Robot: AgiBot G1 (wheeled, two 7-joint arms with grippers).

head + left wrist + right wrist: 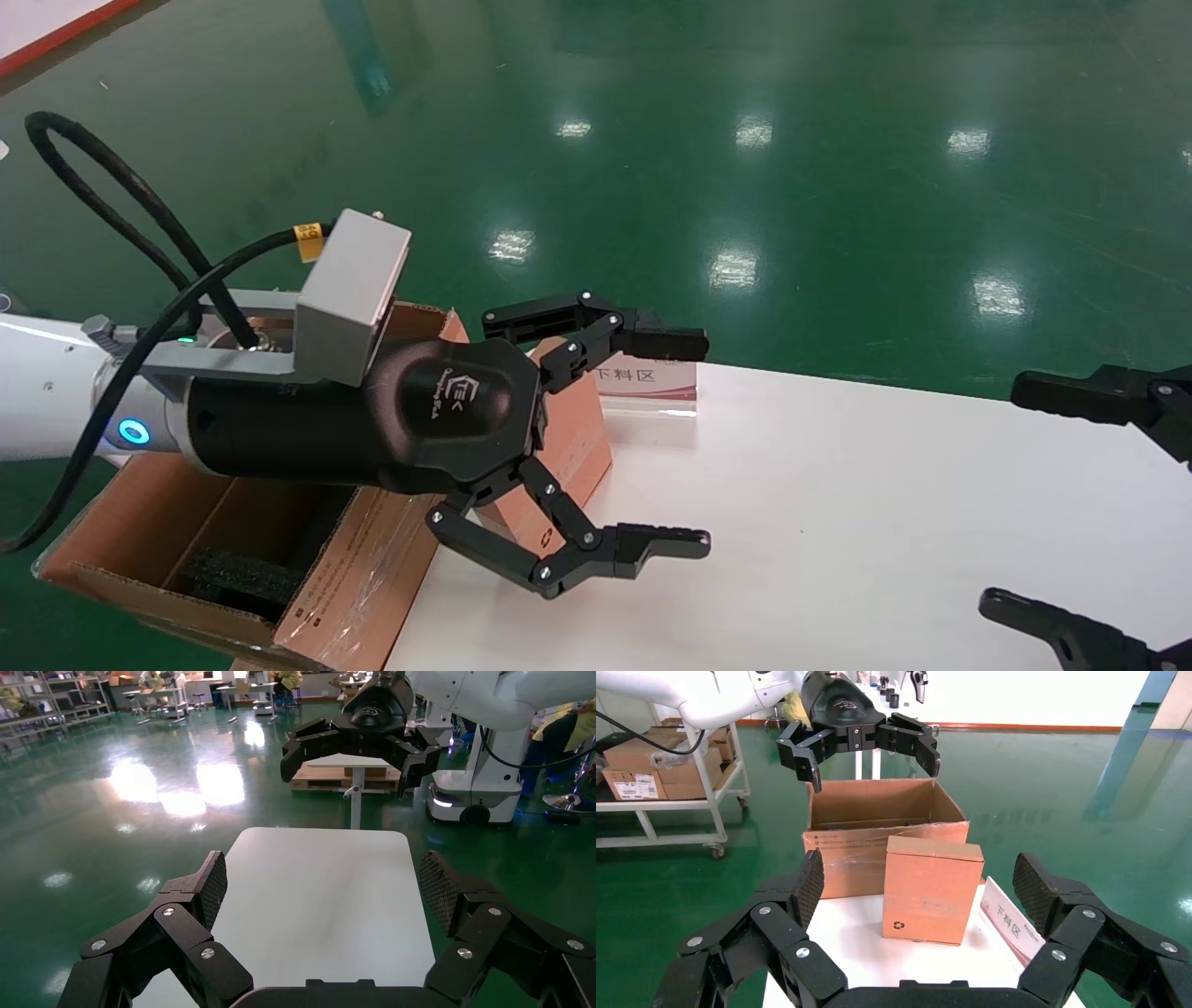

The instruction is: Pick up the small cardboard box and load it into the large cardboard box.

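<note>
small sign (647,380) on the table's far edge, white w/ red strip, reads "下料区"; same chars show in right wrist view (1011,922). small cardboard box (932,888) has a black recycling symbol near a lower corner. left gripper (596,438) housing carries a white logo, letters too small to read. large cardboard box (877,834) has small print on its flap, illegible.

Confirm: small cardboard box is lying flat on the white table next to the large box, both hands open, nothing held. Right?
Not quite. The small cardboard box stands upright on the white table, not flat; the right wrist view shows it. The rest holds: it sits beside the large cardboard box, and the left hand and right hand are both open and hold nothing.
</note>
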